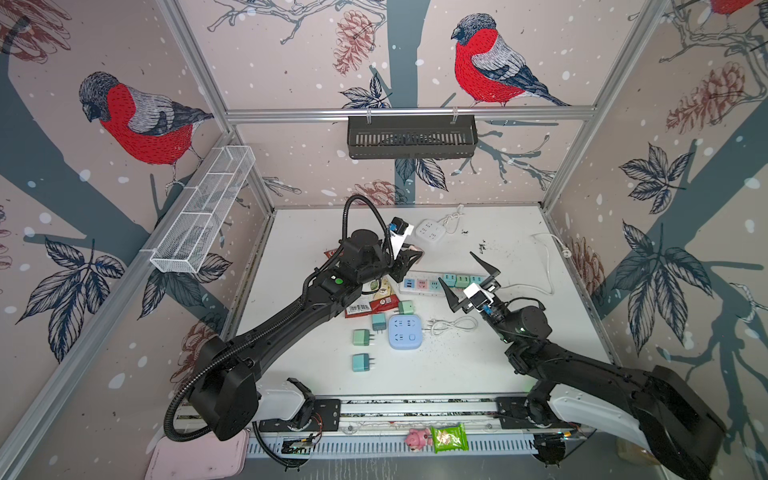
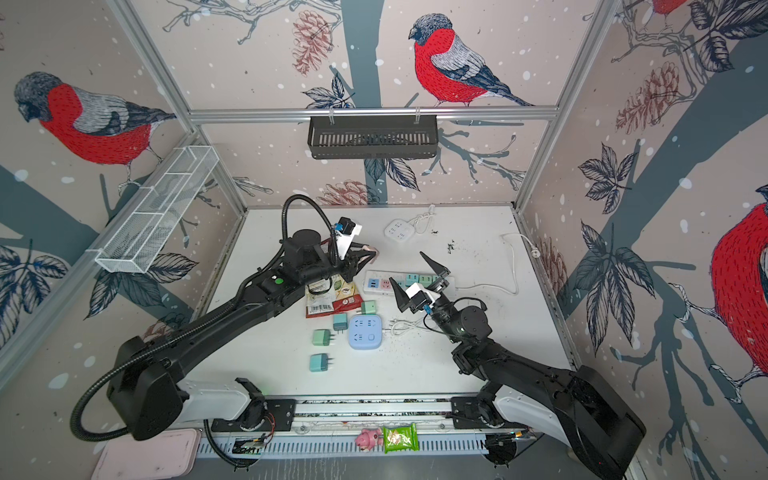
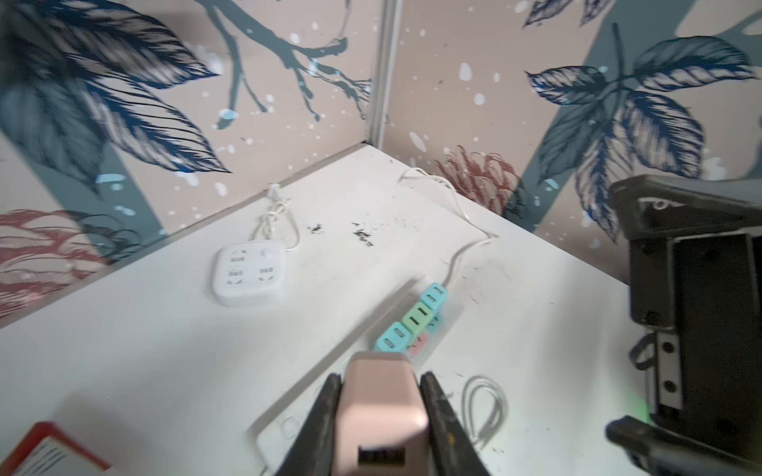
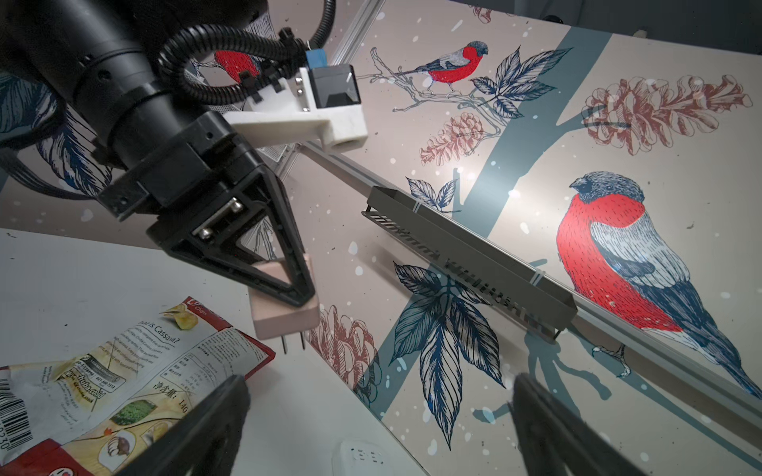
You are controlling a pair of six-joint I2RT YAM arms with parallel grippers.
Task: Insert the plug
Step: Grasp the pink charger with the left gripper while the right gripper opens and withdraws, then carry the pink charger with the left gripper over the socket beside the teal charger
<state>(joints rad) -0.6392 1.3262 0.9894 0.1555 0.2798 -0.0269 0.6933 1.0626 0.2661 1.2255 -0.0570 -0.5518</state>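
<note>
My left gripper [image 1: 409, 255] [image 3: 381, 377] is shut on a pink plug [image 1: 415, 250] [image 3: 381, 404]. It holds the plug in the air over the left end of the long white power strip [image 1: 419, 284] [image 3: 297, 416]. In the right wrist view the pink plug [image 4: 284, 313] has two prongs that point down and touch nothing. Three teal and green plugs [image 1: 461, 279] [image 3: 416, 317] sit in the strip's right half. My right gripper [image 1: 456, 266] [image 4: 379, 387] hangs open and empty above those plugs.
A chips bag [image 1: 374, 301] lies under the left wrist. In front of it are a blue square socket block [image 1: 405, 330], a coiled white cable [image 1: 453, 324] and several loose green plugs [image 1: 361, 337]. A white square socket block [image 1: 430, 230] sits at the back.
</note>
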